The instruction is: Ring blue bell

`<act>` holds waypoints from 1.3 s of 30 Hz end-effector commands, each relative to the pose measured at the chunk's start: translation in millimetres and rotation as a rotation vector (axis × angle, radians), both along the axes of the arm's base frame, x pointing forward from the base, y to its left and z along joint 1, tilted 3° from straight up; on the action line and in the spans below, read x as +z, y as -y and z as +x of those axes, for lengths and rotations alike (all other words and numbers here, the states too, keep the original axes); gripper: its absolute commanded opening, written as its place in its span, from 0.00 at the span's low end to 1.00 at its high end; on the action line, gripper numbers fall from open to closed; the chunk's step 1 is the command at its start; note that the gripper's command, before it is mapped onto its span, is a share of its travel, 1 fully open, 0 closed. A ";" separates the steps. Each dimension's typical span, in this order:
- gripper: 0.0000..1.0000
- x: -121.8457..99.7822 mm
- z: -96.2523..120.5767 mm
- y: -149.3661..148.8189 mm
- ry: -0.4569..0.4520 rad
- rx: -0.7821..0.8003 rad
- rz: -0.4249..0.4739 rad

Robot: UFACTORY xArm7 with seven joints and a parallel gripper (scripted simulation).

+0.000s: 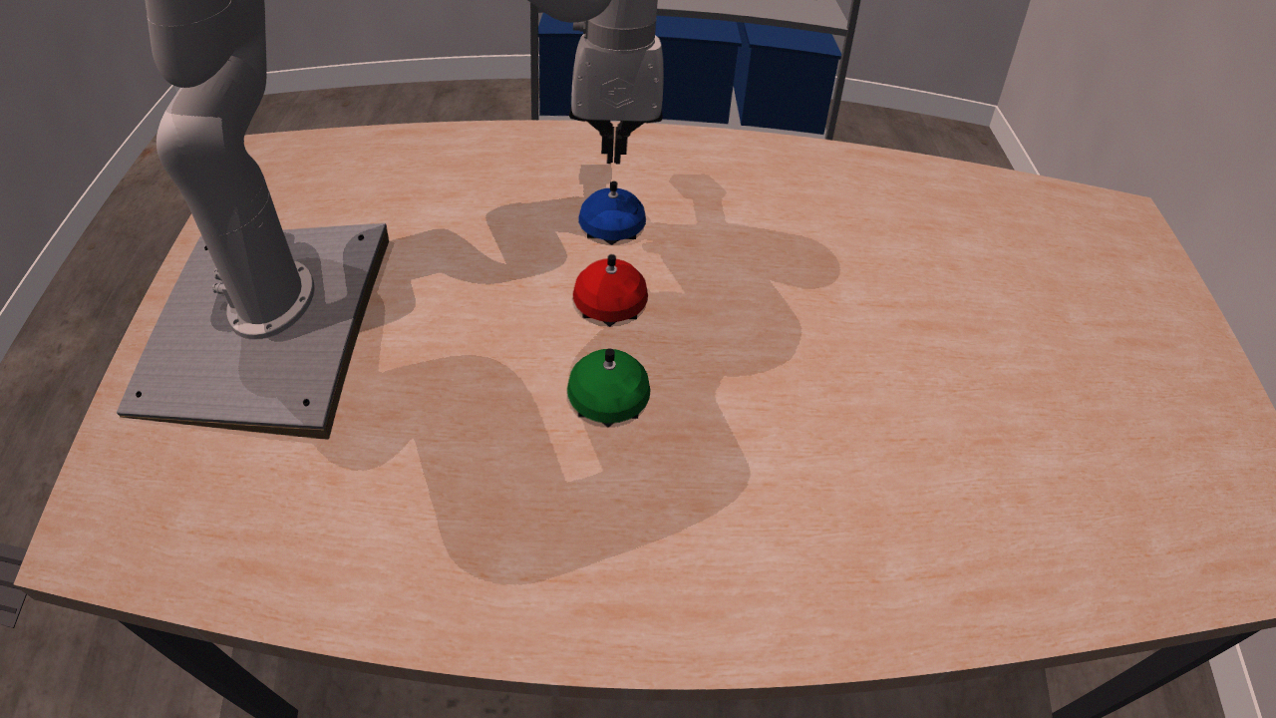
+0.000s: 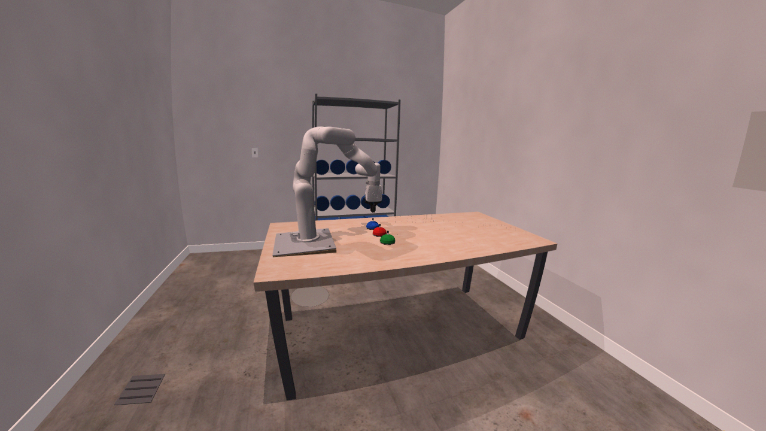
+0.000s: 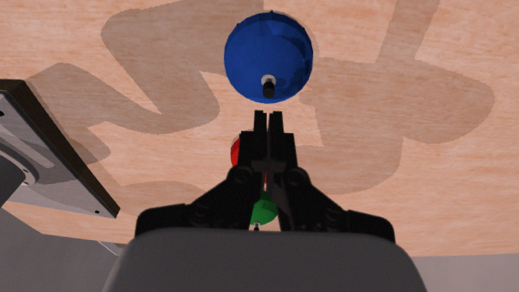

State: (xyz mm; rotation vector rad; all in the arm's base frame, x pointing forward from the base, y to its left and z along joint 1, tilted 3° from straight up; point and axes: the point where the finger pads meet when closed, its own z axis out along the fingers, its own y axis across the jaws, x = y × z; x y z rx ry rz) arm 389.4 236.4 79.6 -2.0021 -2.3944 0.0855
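Observation:
The blue bell [image 1: 612,213] stands at the far end of a row of three bells on the table, its black button [image 1: 612,187] raised. It also shows in the wrist view [image 3: 268,57] with its button [image 3: 268,86], and in the exterior view [image 2: 372,225]. My gripper [image 1: 613,156] is shut and empty. It hangs straight above the blue bell's button with a small gap, touching nothing. In the wrist view the shut fingertips sit just below the button.
A red bell [image 1: 610,290] stands in the middle of the row and a green bell [image 1: 608,385] at the near end. The arm's grey base plate [image 1: 254,330] lies on the table's left. A shelf with blue bins [image 1: 740,71] stands behind the table.

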 end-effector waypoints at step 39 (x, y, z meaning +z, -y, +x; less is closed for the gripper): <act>0.00 -31.9 1.2 -0.6 0.005 0.000 0.002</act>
